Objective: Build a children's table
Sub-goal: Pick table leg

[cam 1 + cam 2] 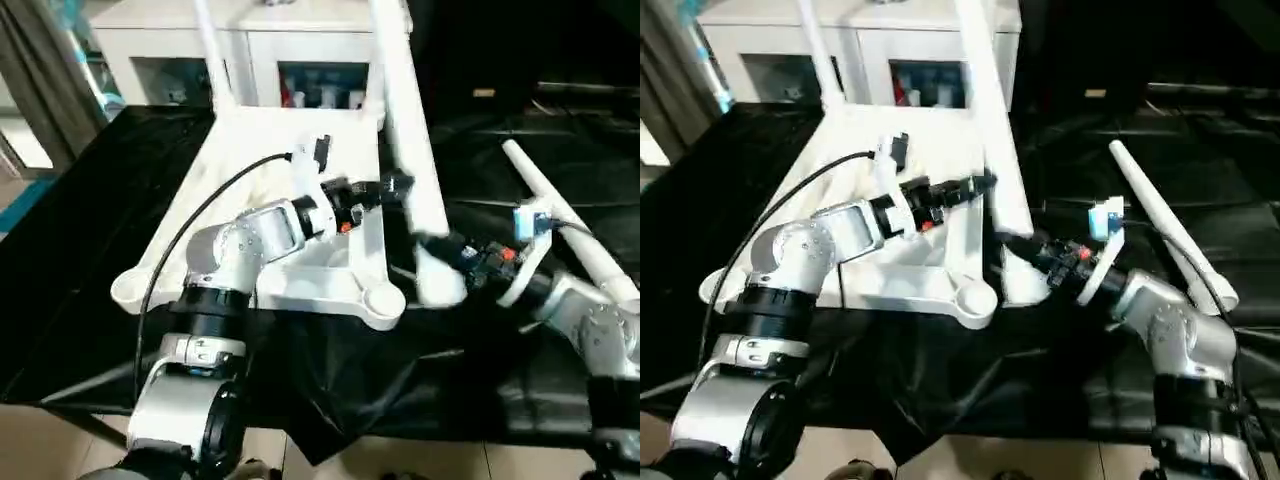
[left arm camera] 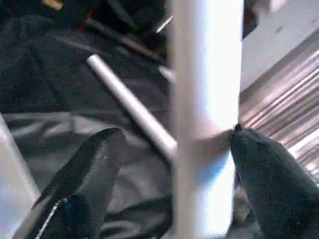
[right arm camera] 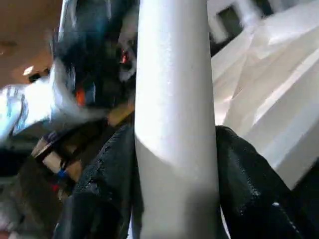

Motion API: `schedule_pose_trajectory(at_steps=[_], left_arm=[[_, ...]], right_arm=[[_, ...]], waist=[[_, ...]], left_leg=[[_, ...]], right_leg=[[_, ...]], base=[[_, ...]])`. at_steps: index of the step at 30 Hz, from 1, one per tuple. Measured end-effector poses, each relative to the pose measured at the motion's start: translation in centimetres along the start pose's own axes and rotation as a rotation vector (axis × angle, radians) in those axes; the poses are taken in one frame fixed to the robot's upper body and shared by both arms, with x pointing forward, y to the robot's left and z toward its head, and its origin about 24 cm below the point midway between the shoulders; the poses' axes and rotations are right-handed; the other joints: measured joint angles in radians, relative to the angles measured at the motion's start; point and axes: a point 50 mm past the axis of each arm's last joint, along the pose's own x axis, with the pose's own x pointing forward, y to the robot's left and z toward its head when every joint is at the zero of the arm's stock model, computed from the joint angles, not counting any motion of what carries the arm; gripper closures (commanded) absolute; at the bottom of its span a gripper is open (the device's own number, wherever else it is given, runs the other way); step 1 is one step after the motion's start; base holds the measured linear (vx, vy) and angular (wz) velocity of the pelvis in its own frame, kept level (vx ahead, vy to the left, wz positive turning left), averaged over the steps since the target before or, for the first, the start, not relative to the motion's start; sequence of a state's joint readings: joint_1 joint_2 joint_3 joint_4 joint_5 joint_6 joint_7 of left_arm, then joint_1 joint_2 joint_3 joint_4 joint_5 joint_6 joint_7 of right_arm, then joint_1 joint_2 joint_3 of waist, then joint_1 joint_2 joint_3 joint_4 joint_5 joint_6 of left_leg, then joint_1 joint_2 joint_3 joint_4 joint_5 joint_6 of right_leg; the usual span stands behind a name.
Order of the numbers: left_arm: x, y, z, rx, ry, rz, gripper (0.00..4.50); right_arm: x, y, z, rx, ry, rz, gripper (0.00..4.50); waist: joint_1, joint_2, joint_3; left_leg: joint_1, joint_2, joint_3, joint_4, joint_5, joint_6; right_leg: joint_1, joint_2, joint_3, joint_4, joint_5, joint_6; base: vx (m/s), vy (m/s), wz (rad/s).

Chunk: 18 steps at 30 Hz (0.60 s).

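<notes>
We see the children's table [image 1: 300,200] lying upside down on a surface draped in black cloth [image 1: 90,250], its ribbed underside up and its rounded corner sockets [image 1: 383,300] facing us. Two legs already stand in the far sockets, rising past the white glass-door cabinet [image 1: 300,60] behind. A third leg [image 1: 410,150] leans beside the table's near right corner, its thick end low and next to the socket, not yet seated as far as we can judge. A fourth leg [image 1: 560,215] lies loose on the cloth, well apart on the robot's right.

The right gripper [image 3: 174,174] is clamped on the third leg near its thick end, both black fingers pressed against the tube. The left gripper [image 2: 169,169] brackets the same leg higher up: one finger [image 2: 264,169] touches the tube while the other [image 2: 84,174] stands apart from it, so we read this gripper as spread and not yet holding.

We judge the leg to be light, stiff, hollow plastic with a smooth, tapering surface, hence liable to slip or twist in a two-finger grip. A hold low on the thick end gives control for seating; a second hold higher up would steady the long tube against tilting. The tabletop, being light too, may slide on the cloth when the leg is pushed in
</notes>
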<state>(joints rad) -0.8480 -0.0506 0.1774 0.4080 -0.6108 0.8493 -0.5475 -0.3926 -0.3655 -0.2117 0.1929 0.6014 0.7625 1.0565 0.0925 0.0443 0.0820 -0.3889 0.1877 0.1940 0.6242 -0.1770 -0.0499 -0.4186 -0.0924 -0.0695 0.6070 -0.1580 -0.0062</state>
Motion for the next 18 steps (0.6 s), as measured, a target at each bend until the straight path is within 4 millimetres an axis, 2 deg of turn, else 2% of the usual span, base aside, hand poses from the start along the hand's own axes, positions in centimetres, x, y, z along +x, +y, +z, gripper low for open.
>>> schedule_pose_trajectory(at_steps=[3,8,9,13,15,18], left_arm=[[0.51,-0.87,0.15,-0.010,-0.009,-0.047,0.08],[0.48,-0.88,0.11,-0.018,-0.004,-0.051,0.03],[0.48,-0.88,0.10,-0.018,-0.003,-0.050,0.33],[0.45,-0.84,0.15,-0.013,-0.003,-0.036,0.42],[0.39,-0.76,0.22,-0.009,-0.005,-0.021,0.82],[0.23,-0.49,0.25,-0.006,-0.005,0.003,0.87]], right_arm=[[0.56,0.34,-0.17,-0.004,0.019,0.021,2.62],[0.52,0.31,-0.09,-0.009,0.021,0.013,2.62],[0.53,0.31,-0.09,-0.009,0.021,0.011,2.62],[0.66,0.46,0.06,-0.021,0.023,0.010,2.62],[0.81,0.48,0.03,-0.023,0.026,0.003,2.62],[1.05,0.51,-0.11,-0.025,0.029,0.000,2.62]], waist=[[0.001,0.000,0.000],[0.001,0.000,0.000],[0.001,0.000,0.000],[0.001,0.000,0.000],[0.002,0.000,0.000],[0.000,0.000,0.000]], left_leg=[[0.000,0.000,0.000,-0.001,0.000,0.000],[0.000,0.000,0.000,-0.002,0.000,0.000],[0.000,0.000,0.000,-0.002,0.000,0.000],[0.000,0.000,0.000,-0.002,0.000,0.000],[0.000,0.000,0.000,-0.002,0.000,0.000],[0.000,0.000,0.000,-0.002,0.000,0.000]], right_leg=[[0.000,0.000,0.000,0.000,0.000,0.000],[0.000,0.000,0.000,0.000,-0.001,0.001],[0.000,0.000,0.000,0.000,-0.001,0.001],[0.000,0.000,0.000,0.000,-0.001,0.001],[0.000,0.000,0.000,0.000,-0.001,0.001],[0.000,0.000,0.000,0.000,-0.001,0.001]], base=[[0.000,0.000,0.00],[0.000,0.000,0.00],[0.000,0.000,0.00],[0.000,0.000,0.00],[0.000,0.000,0.00],[0.000,0.000,0.00]])
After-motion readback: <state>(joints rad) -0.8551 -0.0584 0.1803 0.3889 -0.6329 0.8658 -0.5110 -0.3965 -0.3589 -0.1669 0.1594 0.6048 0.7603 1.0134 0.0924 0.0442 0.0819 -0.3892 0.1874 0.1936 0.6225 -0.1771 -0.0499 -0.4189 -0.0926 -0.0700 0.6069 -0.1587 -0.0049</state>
